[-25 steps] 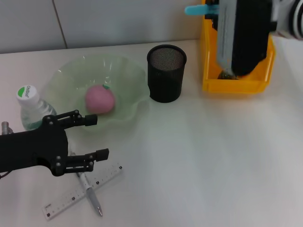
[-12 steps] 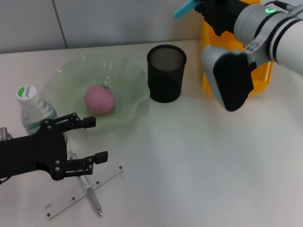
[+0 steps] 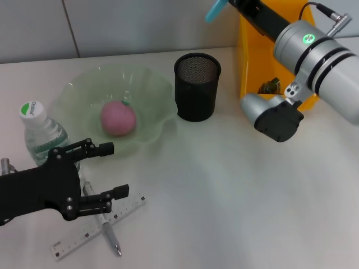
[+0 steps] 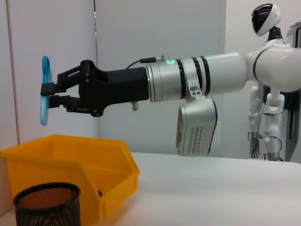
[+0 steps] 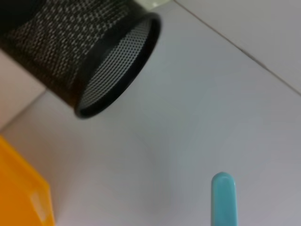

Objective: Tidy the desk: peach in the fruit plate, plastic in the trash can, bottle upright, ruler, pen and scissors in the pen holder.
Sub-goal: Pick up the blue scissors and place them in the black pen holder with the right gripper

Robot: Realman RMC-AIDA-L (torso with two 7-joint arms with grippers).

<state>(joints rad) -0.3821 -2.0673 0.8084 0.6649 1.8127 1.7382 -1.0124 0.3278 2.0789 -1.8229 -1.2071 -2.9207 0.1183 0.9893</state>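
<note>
Right end effector point(image 4: 49, 92) grips scissors point(image 4: 44, 89), apparently above trash can point(image 4: 70, 160)

The plain white desk point(image 3: 224, 196) and what we find resting on it.

On it we see a wavy-rimmed translucent pale green fruit plate point(image 3: 151, 89), with a black wire-mesh pen holder point(image 3: 196, 92) just beside it and a bright orange-yellow plastic trash can point(image 3: 247, 67) near that. An upright clear bottle point(image 3: 39, 131) stands at the left. Near the front edge, a slim silver-white pen point(image 3: 109, 232) lies across a flat white ruler point(image 3: 78, 238).
</note>
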